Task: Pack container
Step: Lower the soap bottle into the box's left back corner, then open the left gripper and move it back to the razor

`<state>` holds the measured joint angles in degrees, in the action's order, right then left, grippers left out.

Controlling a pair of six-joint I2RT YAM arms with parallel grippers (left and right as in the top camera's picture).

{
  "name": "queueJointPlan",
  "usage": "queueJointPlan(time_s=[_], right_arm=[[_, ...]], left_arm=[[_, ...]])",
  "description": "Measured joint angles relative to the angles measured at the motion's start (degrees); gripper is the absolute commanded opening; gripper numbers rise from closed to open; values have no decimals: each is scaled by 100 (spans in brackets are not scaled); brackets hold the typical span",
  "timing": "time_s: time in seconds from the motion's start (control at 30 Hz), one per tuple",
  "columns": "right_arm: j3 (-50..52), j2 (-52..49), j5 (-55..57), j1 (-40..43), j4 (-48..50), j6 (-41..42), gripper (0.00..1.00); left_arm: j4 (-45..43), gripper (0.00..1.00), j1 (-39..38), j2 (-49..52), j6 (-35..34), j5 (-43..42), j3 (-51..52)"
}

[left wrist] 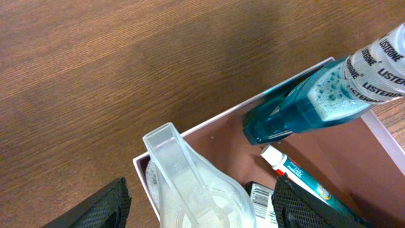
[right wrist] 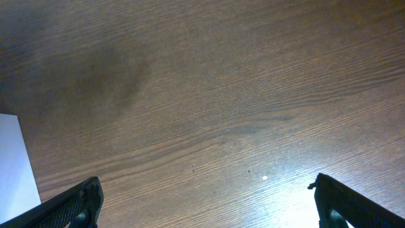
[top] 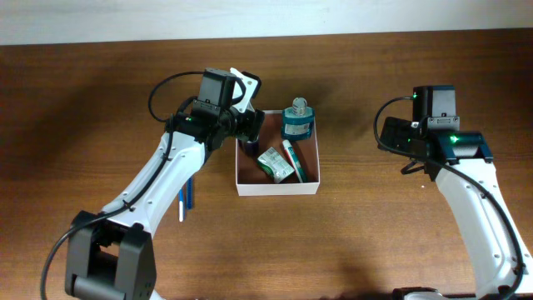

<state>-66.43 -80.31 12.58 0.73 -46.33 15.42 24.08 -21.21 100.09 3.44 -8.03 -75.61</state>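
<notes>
**Left claw over the box's back corner, right claw idle**

The container (top: 278,188) sits mid-table (top: 92,92), its white walls framing a reddish-brown floor. A teal Listerine bottle (top: 297,123) stands in the far right part of it. In front of that lie a toothpaste tube (top: 291,157) and, touching it on the left, a green-and-white packet (top: 273,164).

The left gripper (left wrist: 199,204) hangs over the container's far left corner. Its fingers (left wrist: 109,206) stand wide apart with a bottle with a white top filling most of the gap between them. Whether they actually pinch it I cannot tell, since the contact falls below the wrist view's bottom edge. From overhead, the claw juts across the box's back wall. The arm and claw hide the far left corner of the floor from above.

Two blue pens (top: 188,193) lie on the wood to the left of the container, partly under the left arm.

The right gripper (right wrist: 209,209) is well off to the right — spread wide, with only bare wood between its fingers (right wrist: 74,204).
</notes>
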Motion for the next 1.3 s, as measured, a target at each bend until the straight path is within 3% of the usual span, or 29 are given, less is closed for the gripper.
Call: queueJointPlan(time_s=[0.27, 0.6, 0.73, 0.97, 1.1, 1.2, 1.3], right_arm=[[0, 0, 0, 0, 0, -4, 99], [0, 0, 0, 0, 0, -4, 99], [0, 0, 0, 0, 0, -7, 99], [0, 0, 0, 0, 0, -4, 99], [0, 0, 0, 0, 0, -7, 99], [0, 0, 2, 0, 0, -7, 99], [0, 0, 0, 0, -2, -7, 99]], left_arm=[[-15, 73, 0, -251, 2, 0, -4], [136, 73, 0, -1797, -68, 361, -166], [752, 73, 0, -2118, -494, 1316, -240], [2326, 75, 129, -2024, -1915, 2599, -199], [2542, 64, 271, -1891, -2483, 2793, 17], [2559, 44, 354, -1692, -2728, 2778, 273], [2570, 41, 407, -1443, -2815, 2682, 483]])
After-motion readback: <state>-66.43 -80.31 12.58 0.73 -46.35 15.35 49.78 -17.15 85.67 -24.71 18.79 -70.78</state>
